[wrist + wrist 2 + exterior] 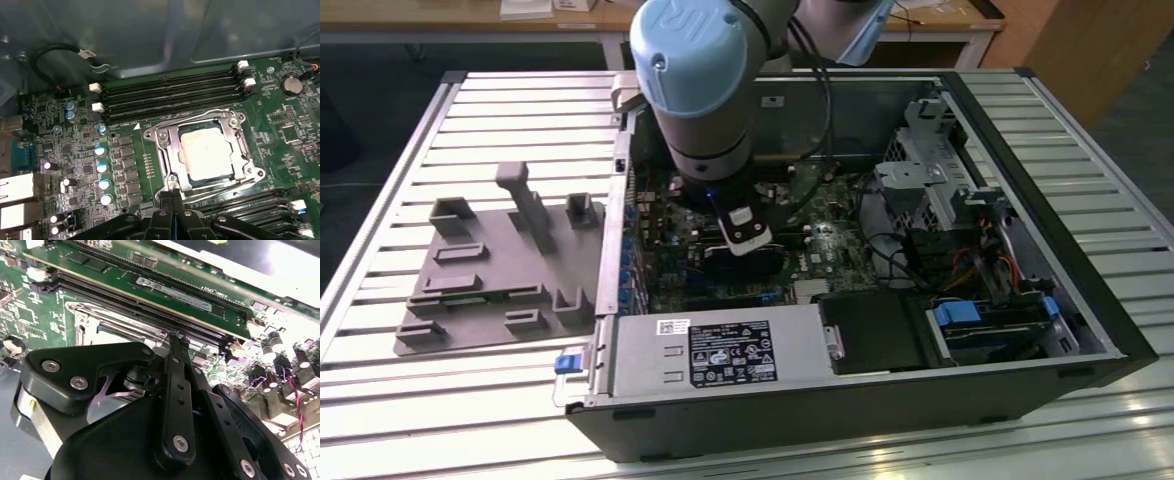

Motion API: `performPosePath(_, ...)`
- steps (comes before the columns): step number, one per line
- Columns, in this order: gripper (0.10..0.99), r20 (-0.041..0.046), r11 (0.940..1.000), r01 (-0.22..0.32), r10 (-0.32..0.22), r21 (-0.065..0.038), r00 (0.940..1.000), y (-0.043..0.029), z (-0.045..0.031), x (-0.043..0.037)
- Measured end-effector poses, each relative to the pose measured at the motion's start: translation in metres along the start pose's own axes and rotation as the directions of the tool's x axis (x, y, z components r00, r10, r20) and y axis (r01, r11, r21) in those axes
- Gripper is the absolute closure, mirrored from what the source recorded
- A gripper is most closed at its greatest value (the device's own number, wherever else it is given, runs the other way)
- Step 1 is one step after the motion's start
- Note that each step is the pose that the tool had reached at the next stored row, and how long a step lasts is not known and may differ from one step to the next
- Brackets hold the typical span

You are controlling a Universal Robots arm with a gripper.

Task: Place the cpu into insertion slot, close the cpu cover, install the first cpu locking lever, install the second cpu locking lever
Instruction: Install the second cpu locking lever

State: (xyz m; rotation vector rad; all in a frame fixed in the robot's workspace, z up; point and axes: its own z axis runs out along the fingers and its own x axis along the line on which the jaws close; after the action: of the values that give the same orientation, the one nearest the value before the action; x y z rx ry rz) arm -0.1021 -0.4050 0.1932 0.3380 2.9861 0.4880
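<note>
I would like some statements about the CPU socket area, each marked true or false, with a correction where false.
1. The cpu lies in the insertion slot. True.
2. The cpu cover stands upright, open. False: it lies flat around the chip.
3. The gripper holds the cpu. False: its fingers are pressed together at the socket's edge, holding nothing.
4. Memory slots run beside the socket. True.
5. The socket sits on a blue board. False: the board is green.
</note>
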Motion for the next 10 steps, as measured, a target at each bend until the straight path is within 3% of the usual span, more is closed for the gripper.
performPosePath(10,0.984,-0.0002,1.0,0.0,0.0,-0.001,1.0,-0.0004,0.0039,0.0037)
